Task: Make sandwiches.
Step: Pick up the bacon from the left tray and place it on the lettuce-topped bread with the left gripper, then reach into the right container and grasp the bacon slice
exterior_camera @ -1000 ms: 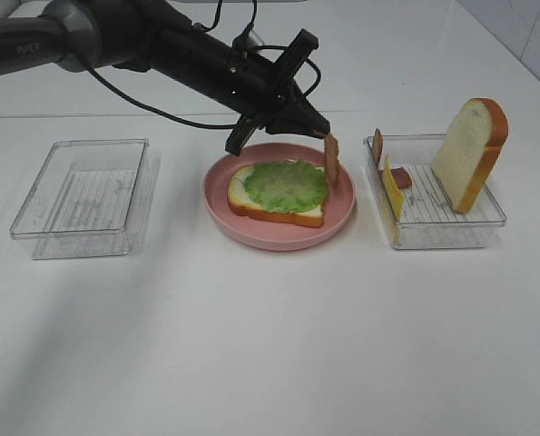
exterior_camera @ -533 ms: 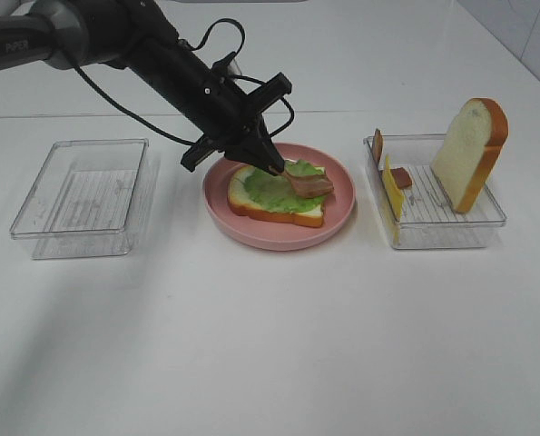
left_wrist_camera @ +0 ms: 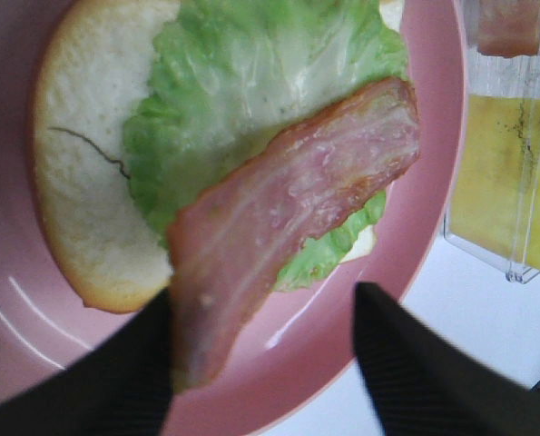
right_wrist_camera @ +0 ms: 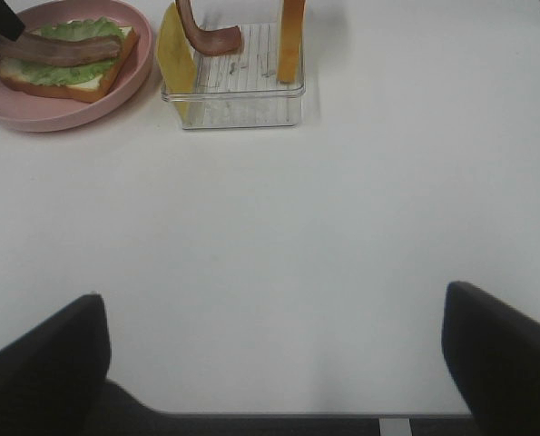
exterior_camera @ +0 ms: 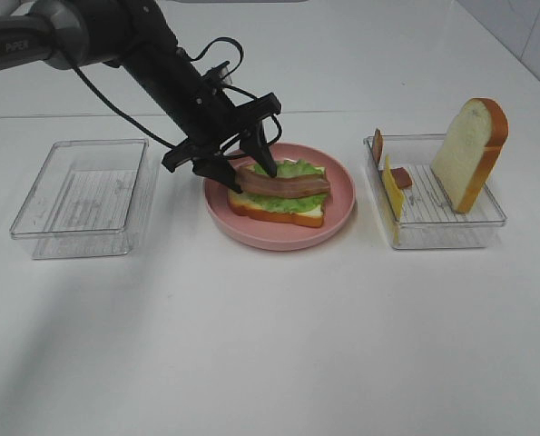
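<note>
Though invisible overhead — crack across bread

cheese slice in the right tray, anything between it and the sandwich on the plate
No: the left tool, open, sits over the far end of the bacon strip atop the sandwich. The cheese slice must still clear its tray wall.

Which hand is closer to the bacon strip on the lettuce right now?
Left. The left hand stands open at one end of the bacon strip; the right hand hangs well away over bare table.
</note>
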Motion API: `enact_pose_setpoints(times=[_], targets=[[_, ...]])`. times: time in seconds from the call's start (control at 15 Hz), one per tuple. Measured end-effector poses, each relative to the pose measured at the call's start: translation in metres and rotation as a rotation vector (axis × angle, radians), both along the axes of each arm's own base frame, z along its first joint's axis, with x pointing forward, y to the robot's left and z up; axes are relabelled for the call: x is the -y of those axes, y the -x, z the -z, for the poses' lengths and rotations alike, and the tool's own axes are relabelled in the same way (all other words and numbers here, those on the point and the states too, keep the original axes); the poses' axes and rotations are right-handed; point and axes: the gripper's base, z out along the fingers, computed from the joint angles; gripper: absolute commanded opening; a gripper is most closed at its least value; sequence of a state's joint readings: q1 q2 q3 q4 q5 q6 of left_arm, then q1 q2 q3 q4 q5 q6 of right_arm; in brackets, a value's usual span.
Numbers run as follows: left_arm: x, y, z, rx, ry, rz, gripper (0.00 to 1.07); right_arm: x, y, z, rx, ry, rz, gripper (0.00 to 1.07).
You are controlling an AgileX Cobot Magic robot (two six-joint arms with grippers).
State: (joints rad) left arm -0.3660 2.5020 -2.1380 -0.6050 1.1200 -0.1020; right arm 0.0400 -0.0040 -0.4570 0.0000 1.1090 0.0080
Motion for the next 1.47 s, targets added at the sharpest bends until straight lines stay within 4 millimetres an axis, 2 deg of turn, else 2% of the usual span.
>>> enact_pose_setpoints(times=[0.07, 0.33, 0.53, 0.6, 0.87, 1.07, 1.2, 1.27, 1.47], targets=[[0.0, 0.0, 0.0, 0.0, -0.001, 0.0, 1.02, 0.0, 0.0, 0.0, 0.0, 0.0, 0.0, 0.96], [-0.003, 0.0, -0.007, 0.018, -0.036, 0.026, 1.02, 0.0, 0.0, 0.0, 0.0, 0.0, 0.0, 0.96], [-0.007, -0.005, -0.039, 0.098, -0.093, 0.051, 1.02, 0.0, 0.0, 0.0, 0.0, 0.0, 0.0, 0.96], [-0.011, -0.01, -0.077, 0.224, -0.126, 0.042, 1.02, 0.0, 0.0, 0.0, 0.0, 0.0, 0.0, 0.96], [-0.027, -0.001, -0.133, 0.375, -0.22, 0.036, 1.02, 0.0, 0.0, 0.0, 0.0, 0.0, 0.0, 0.96], [-0.058, 0.024, -0.171, 0.432, -0.351, 0.022, 1.02, 0.0, 0.0, 0.0, 0.0, 0.0, 0.0, 0.96], [-0.073, 0.038, -0.18, 0.42, -0.38, 0.011, 1.02, 0.0, 0.0, 0.0, 0.0, 0.0, 0.0, 0.96], [-0.087, 0.055, -0.182, 0.395, -0.424, 0.01, 1.02, 0.0, 0.0, 0.0, 0.0, 0.0, 0.0, 0.96], [-0.106, 0.092, -0.195, 0.391, -0.503, 0.023, 1.02, 0.0, 0.0, 0.0, 0.0, 0.0, 0.0, 0.96]])
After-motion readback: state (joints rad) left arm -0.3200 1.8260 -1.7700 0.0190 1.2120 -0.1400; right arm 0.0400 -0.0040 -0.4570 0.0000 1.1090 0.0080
